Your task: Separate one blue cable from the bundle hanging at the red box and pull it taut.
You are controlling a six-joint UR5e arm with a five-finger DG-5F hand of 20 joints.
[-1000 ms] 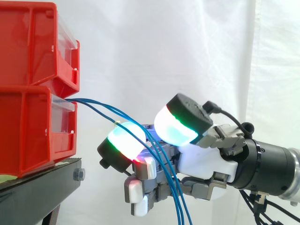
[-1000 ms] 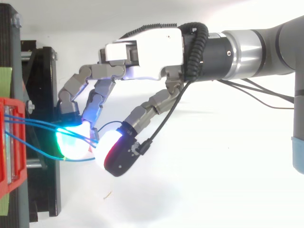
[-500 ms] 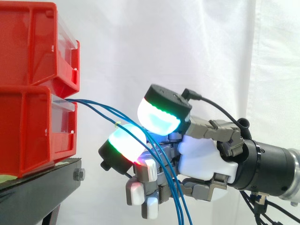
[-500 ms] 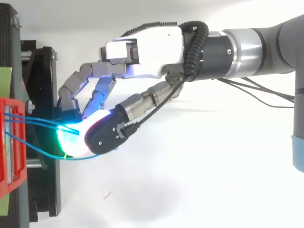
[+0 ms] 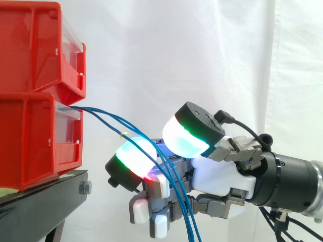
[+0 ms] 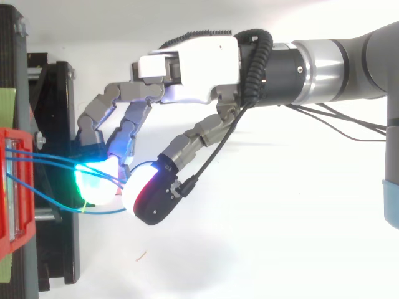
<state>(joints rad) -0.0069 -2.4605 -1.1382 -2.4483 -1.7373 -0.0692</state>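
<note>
Several thin blue cables [image 5: 111, 120] leave the front of the lower red bin [image 5: 30, 136] and sag to the right and down. They pass through my hand [image 5: 222, 177], which comes in from the right just below bin height. Its fingers are curled, and one glowing fingertip [image 5: 132, 156] lies under the cables while the thumb pad [image 5: 187, 137] stands over them. From above, the blue cables [image 6: 43, 161] run from the red bin [image 6: 12, 187] into the spot where the thumb pad [image 6: 148, 194] meets a cyan fingertip [image 6: 95, 184] of the hand [image 6: 187, 68]. One strand loops out below.
A second red bin [image 5: 35, 45] sits stacked on the lower one. Both rest on a black stand [image 5: 40, 206] at the left, with a white curtain behind. The arm [image 6: 336, 62] stretches in from the right edge.
Half a second ago the thumb lay folded over the fingertips and cables. It has swung back out to the right, much as it stood a second ago. The hand sits at the same height.
</note>
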